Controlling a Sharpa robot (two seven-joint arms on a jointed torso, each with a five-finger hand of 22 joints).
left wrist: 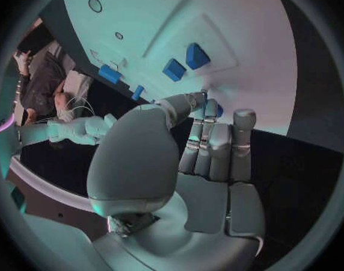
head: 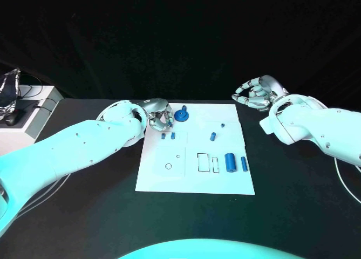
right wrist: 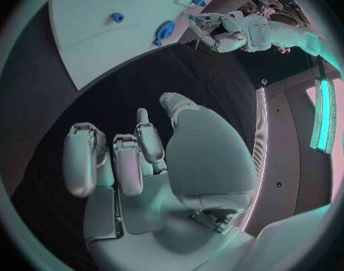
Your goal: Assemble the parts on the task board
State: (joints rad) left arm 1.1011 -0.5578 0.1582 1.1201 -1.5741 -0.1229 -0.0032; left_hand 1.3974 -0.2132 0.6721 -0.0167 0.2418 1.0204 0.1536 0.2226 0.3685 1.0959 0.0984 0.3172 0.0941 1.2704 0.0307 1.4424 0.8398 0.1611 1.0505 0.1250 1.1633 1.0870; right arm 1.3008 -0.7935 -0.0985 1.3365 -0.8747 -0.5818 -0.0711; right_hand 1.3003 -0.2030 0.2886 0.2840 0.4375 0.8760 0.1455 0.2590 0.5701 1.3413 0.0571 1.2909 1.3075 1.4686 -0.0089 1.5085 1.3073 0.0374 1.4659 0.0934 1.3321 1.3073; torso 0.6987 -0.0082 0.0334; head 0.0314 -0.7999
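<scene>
The white task board (head: 197, 175) lies in the middle of the black table. My left hand (head: 159, 120) is over the board's far left corner, and its thumb and a finger pinch a small blue part (left wrist: 211, 109). A blue gear-like part (head: 181, 114) stands right beside that hand. Two small blue blocks (head: 168, 136) lie just in front of its fingertips (left wrist: 243, 119). A blue cylinder (head: 230, 161) and a thin blue pin (head: 245, 164) lie at the board's right side. My right hand (head: 258, 93) hangs beyond the board's far right corner, its fingers curled in on nothing.
Two more small blue parts (head: 213, 136) (head: 222, 126) lie mid-board. Rectangular outlines (head: 204, 162) and a round hole (head: 169, 165) mark the near part of the board. A white box with gear on it (head: 21, 116) stands at the table's far left. A cable (head: 347, 181) runs along the right.
</scene>
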